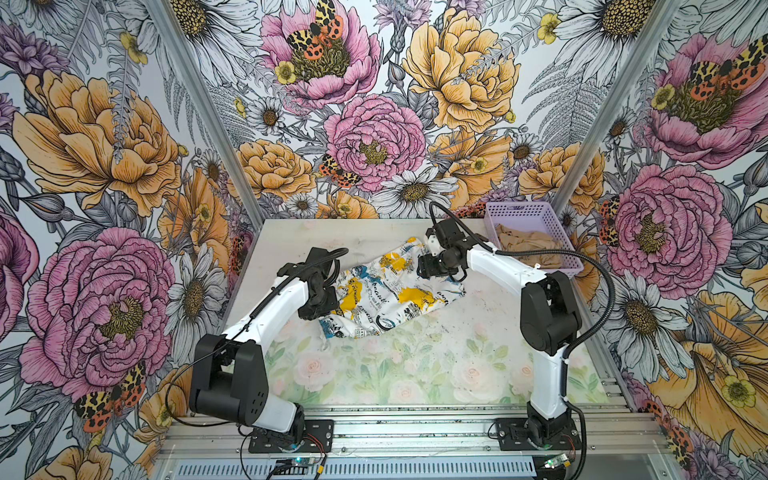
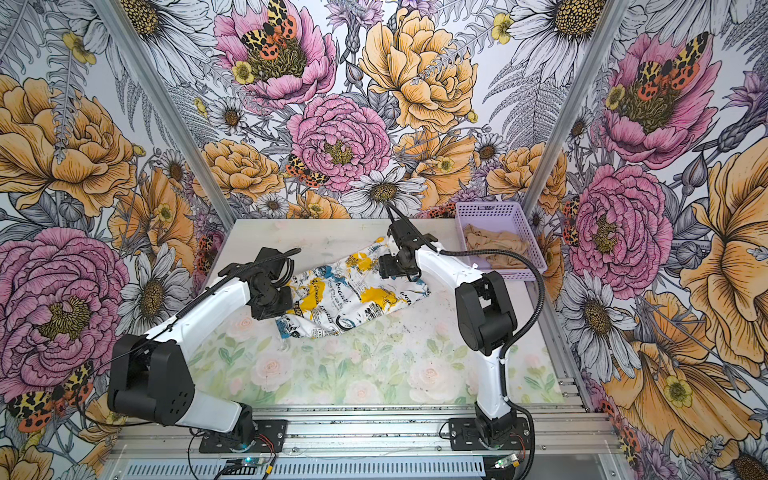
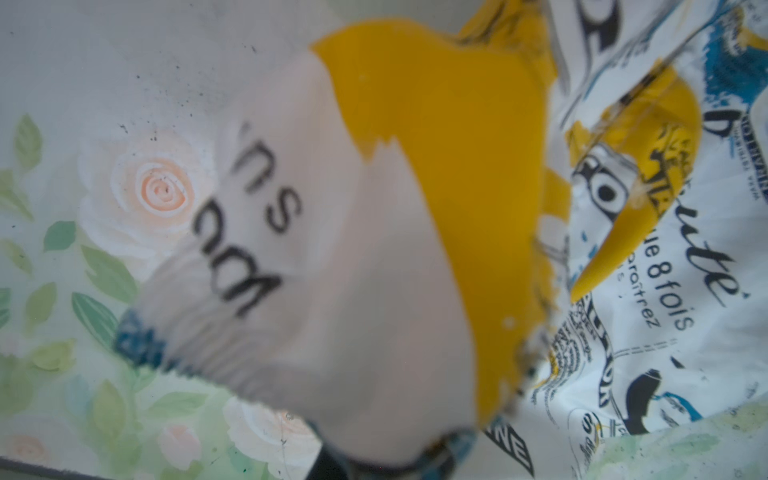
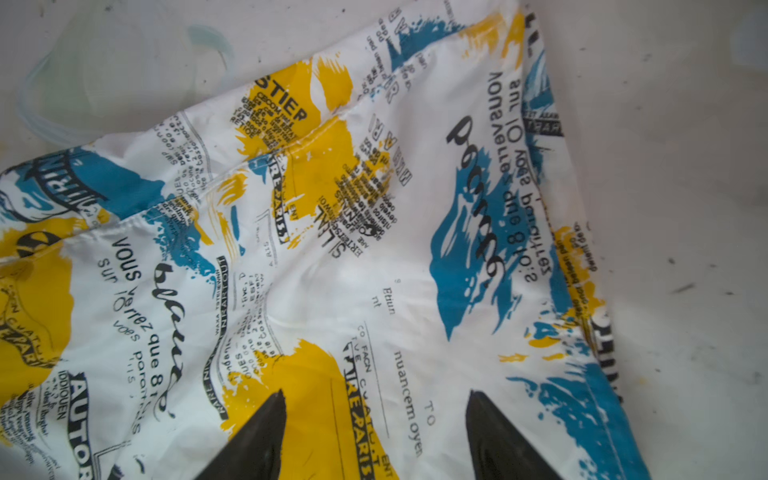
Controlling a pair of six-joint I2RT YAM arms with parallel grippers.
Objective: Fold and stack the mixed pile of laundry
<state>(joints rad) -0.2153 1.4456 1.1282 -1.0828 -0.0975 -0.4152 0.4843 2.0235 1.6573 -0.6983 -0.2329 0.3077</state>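
Peering at the left wrist view, we find a blurred hump of the printed garment (image 3: 353,291) swelling against the lens and hiding the left tool (image 1: 316,307); its jaws are pressed together, pinching that cloth at the end farthest from the lavender basket (image 1: 519,212). The right tool (image 4: 376,395) hangs spread over the garment's end nearest the basket, fingertips (image 4: 266,424) apart; whether they touch the cloth we cannot tell. The tan garment (image 1: 523,245) lies crumpled inside the basket, partly crossed by the right arm's black cable (image 1: 540,252). The printed garment sprawls on the worktop (image 1: 415,365) beside the basket, parts of it covered by both arms.
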